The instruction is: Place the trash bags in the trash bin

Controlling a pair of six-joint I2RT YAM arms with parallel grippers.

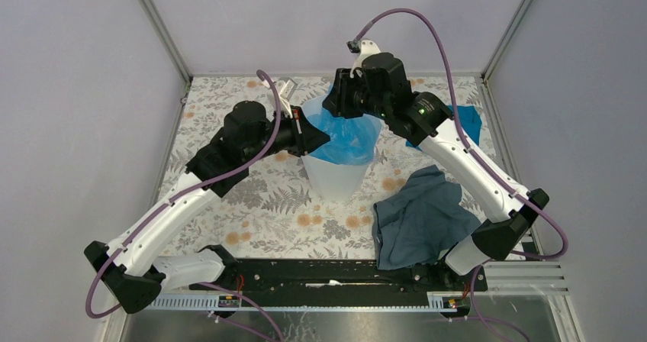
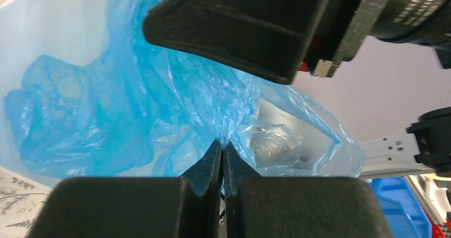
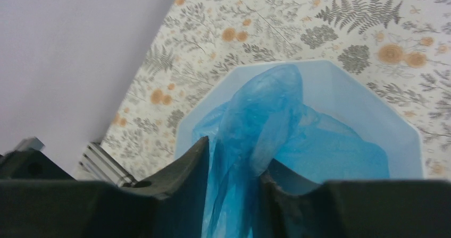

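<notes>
Floral-print tabletop (image 1: 259, 204) with grey walls around it, both arms bolted at the near edge. Left arm (image 1: 168, 212) reaches up and inward to the bin's left rim. Right arm (image 1: 465, 166) reaches in over the bin's far side, wrist tipped down.

Dark grey-blue cloth (image 1: 420, 220) lies crumpled on the tabletop, right of centre, next to the right arm's lower link and apart from the bin. Trash bin (image 1: 336, 178) is white and faceted, standing upright mid-table, rim wider than base.

Trash bag (image 1: 347, 140), thin light-blue film, glossy and wrinkled, is mostly down inside the bin. Part of it is bunched above the rim on the far side and rises between the two wrists. In the right wrist view the film fills much of the bin's mouth, with white inner wall showing around it.

Teal-blue cloth (image 1: 465, 120) lies flat at the far right of the tabletop, partly hidden behind the right arm.

Left fingers (image 2: 202, 169) are pressed together, tips pinching a gathered fold of the bag film at the bin's mouth. Right fingers (image 3: 181, 179) are parted with a gap, and a thick gathered bunch of the film fills it, touching the inner edges. Can't tell if there is any squeeze on it.
</notes>
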